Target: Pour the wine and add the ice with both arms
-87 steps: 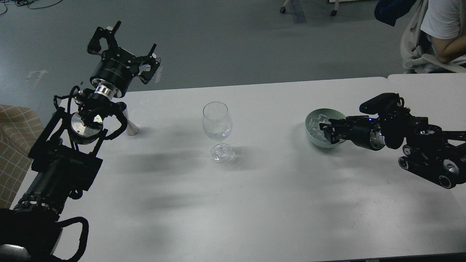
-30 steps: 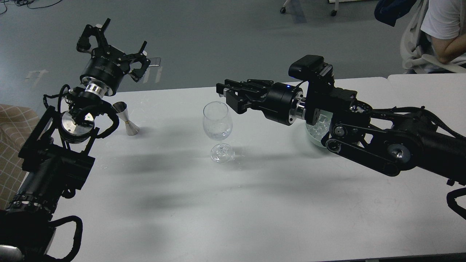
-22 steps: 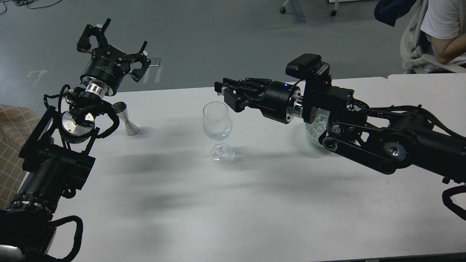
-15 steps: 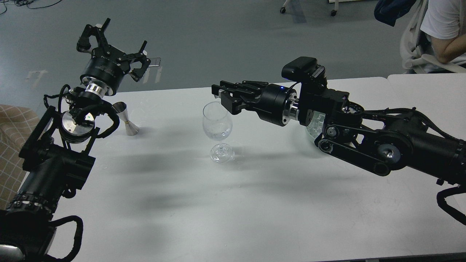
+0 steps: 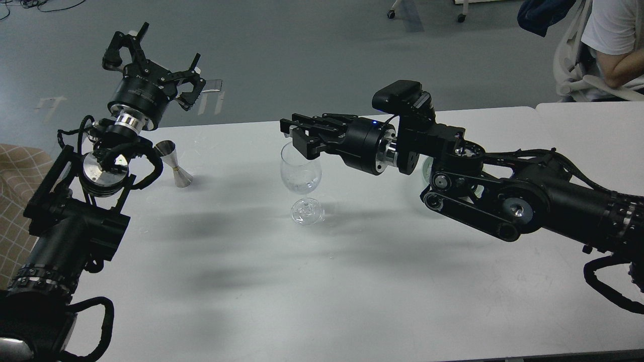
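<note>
A clear stemmed wine glass [image 5: 301, 173] stands upright mid-table with a little clear wine [image 5: 301, 188] at its bottom. My right gripper [image 5: 293, 136] reaches in from the right and hovers at the glass's rim. Its fingers are close together with a small pale glint of ice [image 5: 290, 132] between the tips. My left gripper [image 5: 155, 63] is open and empty, raised high beyond the table's far left corner. The pale green ice bowl [image 5: 426, 168] is almost wholly hidden behind my right arm, and its cubes do not show.
A steel jigger [image 5: 174, 164] stands on the white table [image 5: 322, 281] near my left arm. A second table [image 5: 593, 125] adjoins at the right. A seated person [image 5: 616, 40] is at the far right. Checked fabric [image 5: 15, 176] lies at the left edge.
My right arm has lifted out of the bowl and swung left, bringing its gripper to the glass's rim. My left gripper has drifted slightly up and left, still open.
</note>
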### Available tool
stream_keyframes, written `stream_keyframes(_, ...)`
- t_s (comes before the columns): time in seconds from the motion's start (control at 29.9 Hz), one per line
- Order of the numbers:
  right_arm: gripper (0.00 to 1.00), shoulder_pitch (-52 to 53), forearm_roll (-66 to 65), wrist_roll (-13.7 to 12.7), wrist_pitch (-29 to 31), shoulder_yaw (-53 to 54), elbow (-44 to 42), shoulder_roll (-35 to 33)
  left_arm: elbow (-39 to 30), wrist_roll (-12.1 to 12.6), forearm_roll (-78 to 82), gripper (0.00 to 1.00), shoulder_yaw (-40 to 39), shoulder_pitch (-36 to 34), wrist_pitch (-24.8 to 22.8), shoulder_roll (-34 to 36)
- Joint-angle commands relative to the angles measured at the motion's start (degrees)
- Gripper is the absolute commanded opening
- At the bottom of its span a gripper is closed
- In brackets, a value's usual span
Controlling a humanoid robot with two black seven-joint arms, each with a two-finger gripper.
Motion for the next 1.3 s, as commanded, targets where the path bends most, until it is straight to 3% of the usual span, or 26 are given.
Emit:
stream_keyframes(0.0,0.17,-0.1,0.0,0.0,0.0,-0.3,0.0,-0.2,0.0,0.0,0.0,0.97,0.0,0.2,0.0,-0.1)
stream_keyframes(0.74,0.21,-0.6,0.0,0.1,0.0,-1.2,-0.1,-0.2,0.2,0.1,0.0,0.97,0.2,0.0,-0.3,0.1)
stream_keyframes(1.27,0.36,-0.4,0.0,0.1,0.0,-1.1,0.0,-0.2,0.4,0.1,0.1,0.97,0.2,-0.4,-1.0,0.5)
